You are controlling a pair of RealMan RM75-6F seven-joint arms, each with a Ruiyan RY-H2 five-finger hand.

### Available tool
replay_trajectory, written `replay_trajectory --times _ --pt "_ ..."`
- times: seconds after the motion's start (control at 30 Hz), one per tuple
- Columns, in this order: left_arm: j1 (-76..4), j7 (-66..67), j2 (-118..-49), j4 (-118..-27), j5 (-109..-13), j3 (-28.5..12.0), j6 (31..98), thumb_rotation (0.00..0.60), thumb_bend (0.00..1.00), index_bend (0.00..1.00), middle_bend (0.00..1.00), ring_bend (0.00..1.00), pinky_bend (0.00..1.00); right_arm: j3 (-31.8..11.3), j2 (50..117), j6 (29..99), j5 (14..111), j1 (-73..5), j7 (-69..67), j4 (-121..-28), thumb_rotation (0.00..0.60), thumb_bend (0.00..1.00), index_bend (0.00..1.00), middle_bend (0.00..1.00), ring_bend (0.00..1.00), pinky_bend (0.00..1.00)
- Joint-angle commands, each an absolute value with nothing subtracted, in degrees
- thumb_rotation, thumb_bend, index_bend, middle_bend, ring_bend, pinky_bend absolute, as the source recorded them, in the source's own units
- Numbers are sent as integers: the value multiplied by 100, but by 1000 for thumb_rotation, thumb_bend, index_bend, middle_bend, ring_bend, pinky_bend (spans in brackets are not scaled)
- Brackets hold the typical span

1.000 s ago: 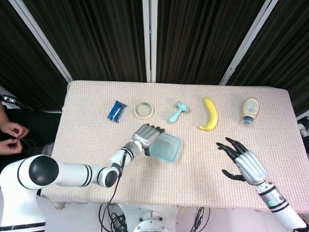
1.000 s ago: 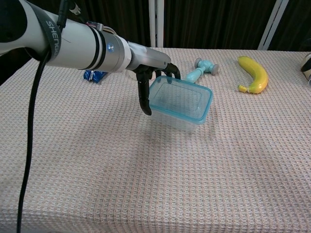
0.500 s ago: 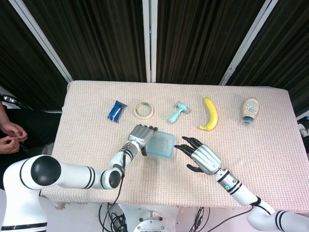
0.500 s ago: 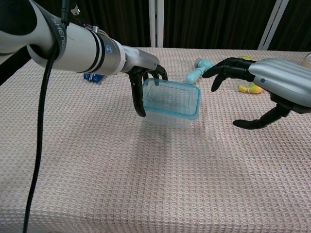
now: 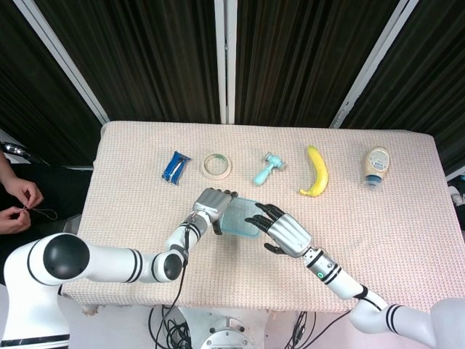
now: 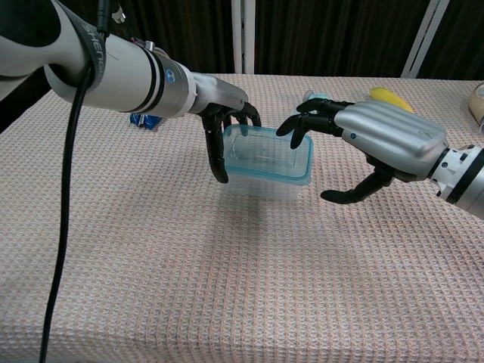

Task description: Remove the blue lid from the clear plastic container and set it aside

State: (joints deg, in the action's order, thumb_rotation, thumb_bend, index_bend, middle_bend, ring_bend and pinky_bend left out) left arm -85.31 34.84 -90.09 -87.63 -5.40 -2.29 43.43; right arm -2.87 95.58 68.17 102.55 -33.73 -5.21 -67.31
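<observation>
**benchbot_42:** Chest view was the useful one. The left hand gripped the clear plastic container at its left end, fingers curled down over the rim and side, and the box looked lifted a little off the table. The right hand was spread wide with nothing in it, fingertips hovering over the right end of the blue lid, thumb hanging low beside the container's right wall.

**rm75_tinkerer:** So the lid was on at that point?

**benchbot_42:** Yeah, seated all round as far as I could see. My take for doing it well: hook the fingertips under the lid's right edge, keep the thumb against the wall below, and peel upward from that corner while the left hand holds firm. Pulling straight up would probably just drag the whole box.

**rm75_tinkerer:** And from the head view?

**benchbot_42:** Same story: container sat between the left hand and the right hand, near the table's middle.
</observation>
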Motion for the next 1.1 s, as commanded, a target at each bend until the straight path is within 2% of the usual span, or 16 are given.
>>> replay_trajectory --times 0.03,0.8,1.1 --pt "-8519 3479 -9002 -8781 -549 -249 4334 600 0 192 285 178 212 -273 9642 6845 10230 -3438 -535 -6638 600 131 205 283 70 185" --pt "-8370 3319 -8926 -8764 -631 -303 4065 600 0 191 285 178 213 -139 9815 6908 10152 -3827 -781 -6265 600 131 231 286 70 184" --pt "-8322 3137 -8894 -8732 -776 -301 3853 600 0 191 285 178 211 -23 9673 6783 10283 -4124 -1030 -6196 600 91 235 285 70 184"
